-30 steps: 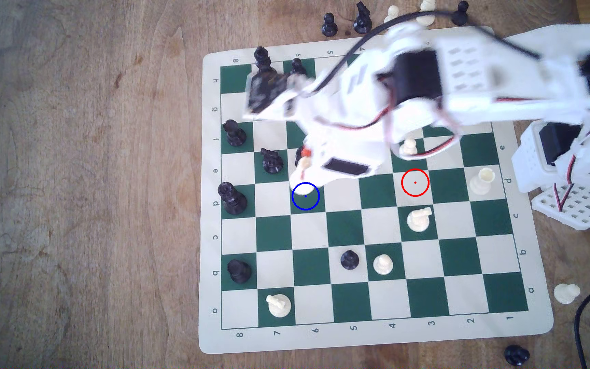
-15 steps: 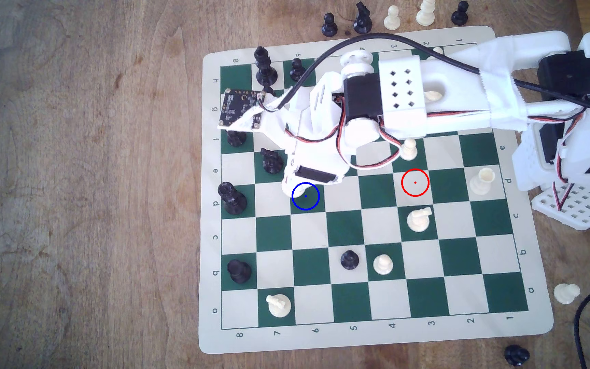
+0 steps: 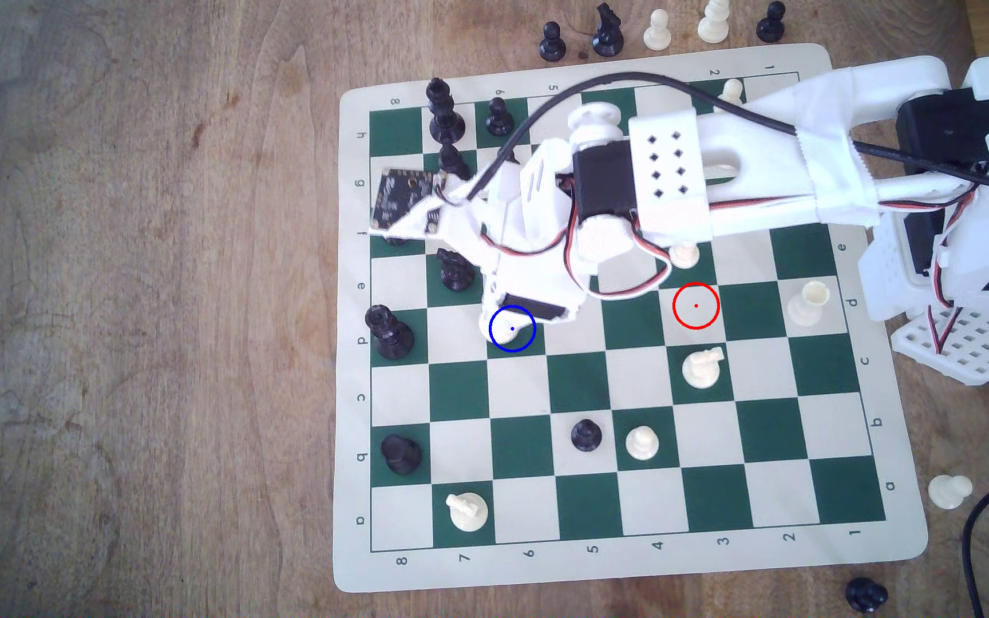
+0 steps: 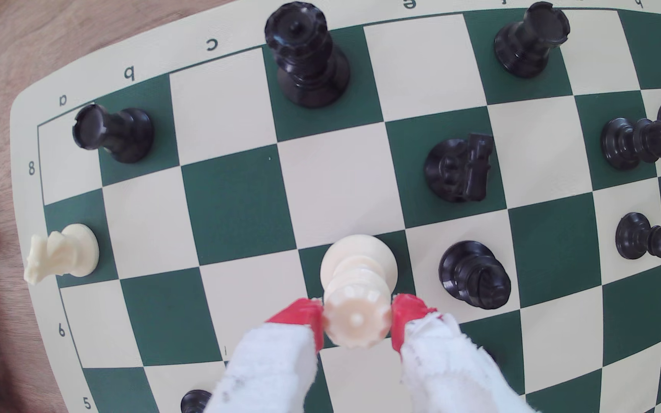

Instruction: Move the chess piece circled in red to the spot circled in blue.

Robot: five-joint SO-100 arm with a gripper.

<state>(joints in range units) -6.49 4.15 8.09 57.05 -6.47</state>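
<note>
**Queen brought down onto the blue-ringed square**

Compared with half a second before, the arm had come lower and a little toward the blue ring, so the cream base that then stood on the ring's edge now lay mostly inside it. One second before, the arm was blurred over the same part of the board.

In the wrist view the gripper (image 4: 357, 317) was clamped on the queen (image 4: 356, 290): its two red fingertips (image 4: 301, 319) pressed against the notched crown from both sides, with white padded fingers behind them. The queen stood upright, and its wide round base was over a dark green square. In the exterior view that base showed as a pale disc inside the blue-ringed square (image 3: 525, 344), partly covered by the gripper (image 3: 507, 309). Whether the base already touched the chessboard (image 3: 599, 570) or hung just above it, I could not tell from these views.

The red-ringed square (image 3: 696, 305) had no piece on it. A black bishop (image 4: 474, 274) stood on the cream square just beside the queen, and a black knight (image 4: 460, 168) stood one square further. A black queen (image 4: 307, 55) stood at the board's edge. A cream knight (image 4: 60, 252) stood well apart, on a green square at the board's other edge. The board lay on a wooden table (image 3: 153, 297).
</note>
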